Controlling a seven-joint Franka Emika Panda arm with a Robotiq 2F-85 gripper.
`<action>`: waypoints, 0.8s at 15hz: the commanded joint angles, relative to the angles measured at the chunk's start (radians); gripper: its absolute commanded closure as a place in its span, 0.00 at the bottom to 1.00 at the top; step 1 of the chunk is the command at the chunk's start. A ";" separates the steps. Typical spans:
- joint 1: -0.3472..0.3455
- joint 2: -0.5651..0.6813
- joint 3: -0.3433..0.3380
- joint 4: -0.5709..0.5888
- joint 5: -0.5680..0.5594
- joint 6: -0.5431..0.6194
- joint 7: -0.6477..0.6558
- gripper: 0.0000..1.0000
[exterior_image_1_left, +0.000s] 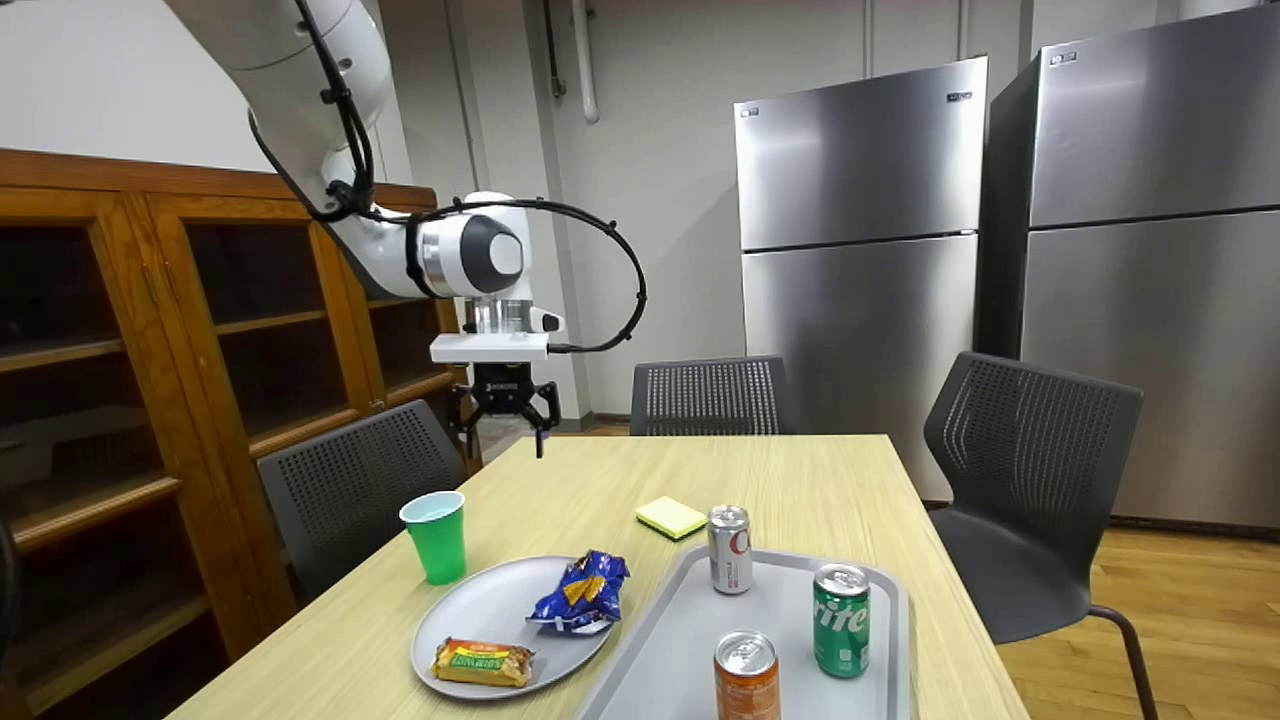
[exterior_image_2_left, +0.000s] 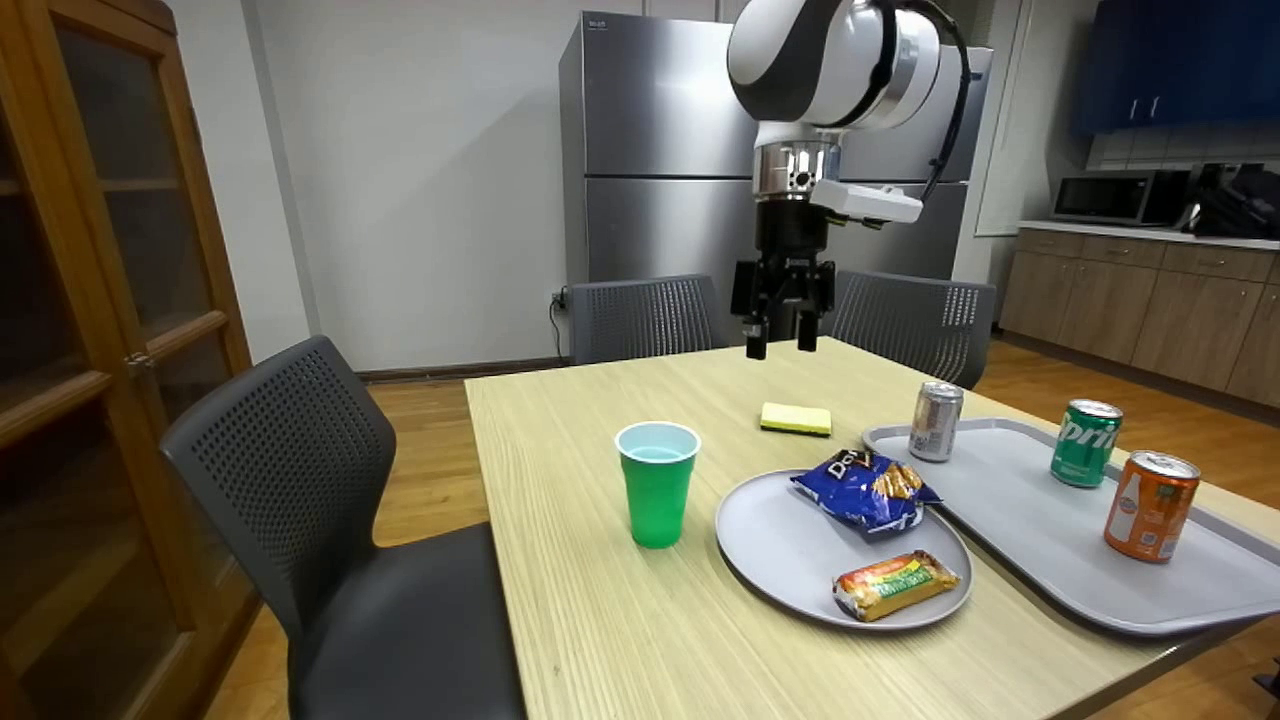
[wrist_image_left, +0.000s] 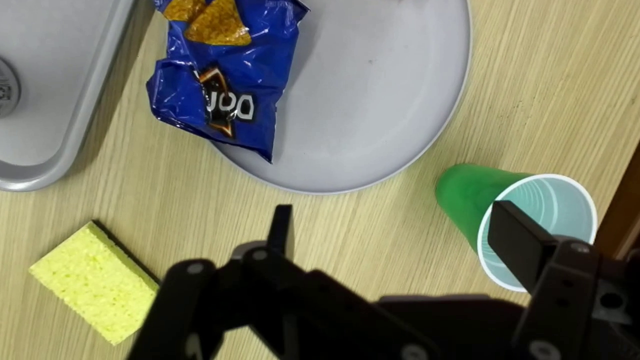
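Note:
My gripper (exterior_image_1_left: 505, 443) is open and empty, pointing down high above the table; its spread fingers also show in the wrist view (wrist_image_left: 397, 232). In the wrist view one finger overlaps the rim of the green cup (wrist_image_left: 465, 200), but the exterior views show it well apart from the cup. The cup (exterior_image_2_left: 658, 500) stands upright beside a grey plate (exterior_image_2_left: 770, 550). A blue chip bag (exterior_image_2_left: 865, 495) and a wrapped snack bar (exterior_image_2_left: 895, 585) lie on the plate. A yellow sponge (wrist_image_left: 100, 285) lies flat on the table near the tray.
A grey tray (exterior_image_2_left: 1020, 530) holds a silver can (exterior_image_2_left: 936, 422), a green can (exterior_image_2_left: 1086, 443) and an orange can (exterior_image_2_left: 1152, 507), all upright. Dark chairs (exterior_image_1_left: 1020, 480) stand around the table (exterior_image_1_left: 780, 470). A wooden cabinet (exterior_image_1_left: 150, 400) and steel fridges (exterior_image_1_left: 860, 200) stand behind.

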 joint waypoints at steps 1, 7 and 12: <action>-0.009 0.003 0.000 -0.054 -0.012 0.086 -0.005 0.00; -0.033 0.027 -0.021 -0.100 -0.025 0.163 -0.016 0.00; -0.049 0.053 -0.042 -0.123 -0.076 0.210 -0.036 0.00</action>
